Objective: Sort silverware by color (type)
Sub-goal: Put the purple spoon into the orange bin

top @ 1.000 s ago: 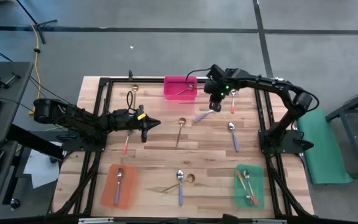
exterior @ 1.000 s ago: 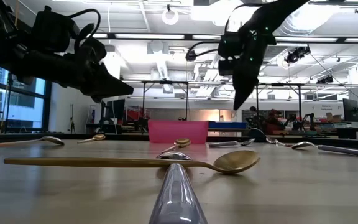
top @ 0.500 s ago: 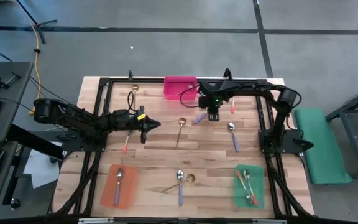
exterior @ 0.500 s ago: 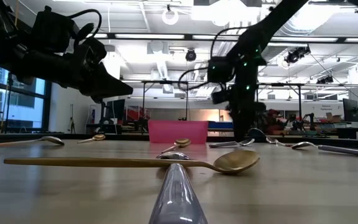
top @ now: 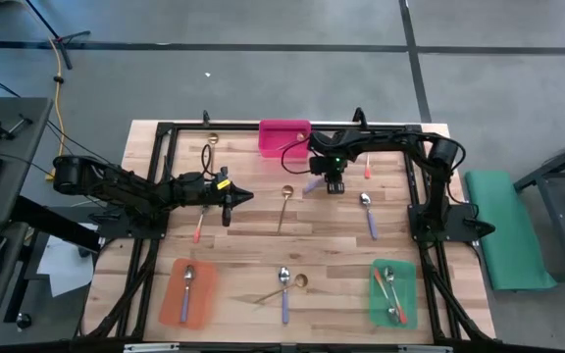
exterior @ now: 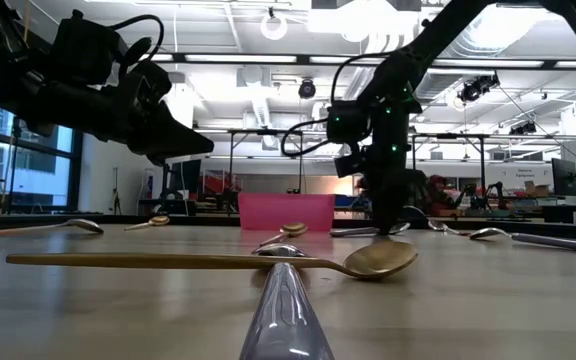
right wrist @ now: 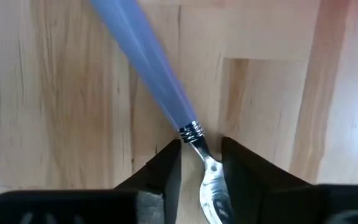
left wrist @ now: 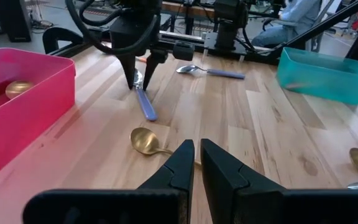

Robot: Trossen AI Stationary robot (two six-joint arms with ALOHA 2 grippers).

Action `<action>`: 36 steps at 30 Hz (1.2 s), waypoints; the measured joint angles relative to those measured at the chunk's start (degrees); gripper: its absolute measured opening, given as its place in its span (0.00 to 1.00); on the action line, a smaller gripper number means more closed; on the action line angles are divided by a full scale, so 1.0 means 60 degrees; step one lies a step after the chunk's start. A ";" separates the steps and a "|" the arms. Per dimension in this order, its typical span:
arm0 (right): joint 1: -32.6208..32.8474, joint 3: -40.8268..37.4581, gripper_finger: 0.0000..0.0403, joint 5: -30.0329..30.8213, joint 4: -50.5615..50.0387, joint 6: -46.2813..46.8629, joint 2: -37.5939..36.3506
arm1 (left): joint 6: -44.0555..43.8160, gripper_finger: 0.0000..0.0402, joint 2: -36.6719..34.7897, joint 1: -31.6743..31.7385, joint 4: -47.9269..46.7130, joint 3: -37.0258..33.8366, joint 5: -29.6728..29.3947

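Note:
A spoon with a silver bowl and a purple-blue handle (top: 315, 182) lies flat on the wooden table, near the pink tray (top: 284, 138). My right gripper (top: 333, 184) points straight down over it, open. Its fingers (right wrist: 164, 172) stand on either side of the spoon's neck (right wrist: 197, 138) without touching it. It also shows in the left wrist view (left wrist: 140, 73) and in the low view (exterior: 386, 226). My left gripper (top: 230, 199) hangs shut and empty above the table's left middle. A gold spoon (top: 283, 207) lies between the two grippers.
The pink tray holds a gold spoon (left wrist: 17, 89). The orange tray (top: 186, 292) and the green tray (top: 393, 292) at the near edge hold spoons. Loose spoons lie at the far right (top: 369, 167), the right (top: 368, 214), the near middle (top: 283, 287) and the far left (top: 207, 150).
My right gripper has come down from above the table to the purple-blue spoon, moving a little toward the near and left edges, and has turned to point straight down. Its fingers now straddle the spoon's neck. The spoon has stayed where it was.

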 joint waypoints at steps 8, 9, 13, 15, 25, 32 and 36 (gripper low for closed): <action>0.0024 -0.0027 0.18 -0.0054 -0.0059 0.1398 -0.0076 | 0.0000 0.05 0.0000 0.0001 -0.0004 0.0000 -0.0001; 0.0030 -0.0033 0.19 -0.0055 -0.0042 0.1403 -0.0085 | 0.0000 0.05 0.0000 0.0001 -0.0004 0.0000 0.0000; 0.0033 -0.0043 0.27 -0.0122 0.0117 0.1604 -0.0106 | 0.0007 0.05 0.0000 0.0001 -0.0007 0.0000 -0.0004; 0.0035 -0.0052 0.30 -0.0131 0.0232 0.1793 -0.0106 | 0.0011 0.05 0.0000 0.0001 -0.0007 0.0000 -0.0004; 0.0062 -0.0058 0.34 -0.0437 0.0926 0.1721 -0.0106 | 0.0009 0.05 0.0000 0.0005 -0.0007 0.0000 -0.0004; 0.0062 -0.0040 0.27 -0.0474 0.0888 0.1745 0.0134 | 0.0015 0.05 0.0000 0.0005 -0.0007 0.0000 -0.0007; 0.0067 -0.0033 0.18 -0.0423 0.0844 0.1754 0.0295 | 0.0015 0.05 0.0000 0.0005 -0.0015 0.0000 -0.0007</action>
